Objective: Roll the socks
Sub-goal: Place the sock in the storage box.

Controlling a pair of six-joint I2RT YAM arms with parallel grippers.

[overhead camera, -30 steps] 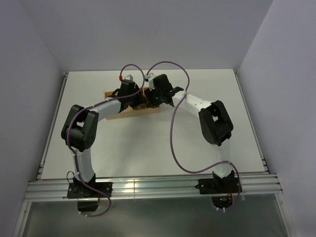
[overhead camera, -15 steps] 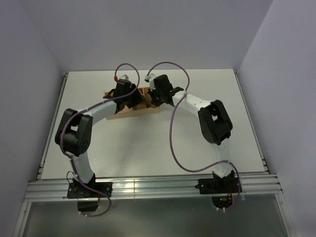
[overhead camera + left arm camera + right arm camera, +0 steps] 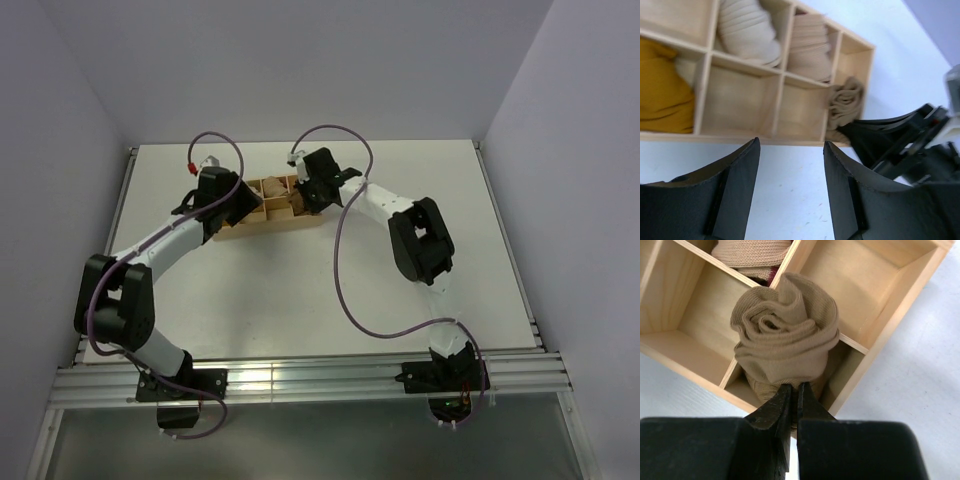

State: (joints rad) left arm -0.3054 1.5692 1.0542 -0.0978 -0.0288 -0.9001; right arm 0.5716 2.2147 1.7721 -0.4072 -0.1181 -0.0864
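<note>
A white table (image 3: 300, 290) is filling the middle of a narrow booth, and soft, even light is falling on its top (matte, with a few faint specks). A plain pale back wall (image 3: 300, 60) is rising behind the table, while lilac-tinted side walls are closing in at the table's left (image 3: 50, 200) and right (image 3: 590, 180). Ribbed aluminium rails (image 3: 320, 380) are running along the table's near edge, and a grey, slightly reflective surface (image 3: 320, 445) is lying just past them.

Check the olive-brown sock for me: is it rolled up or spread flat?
Rolled. The right wrist view shows the olive-brown sock as a tight spiral bundle, standing in a corner compartment of the wooden tray.
</note>
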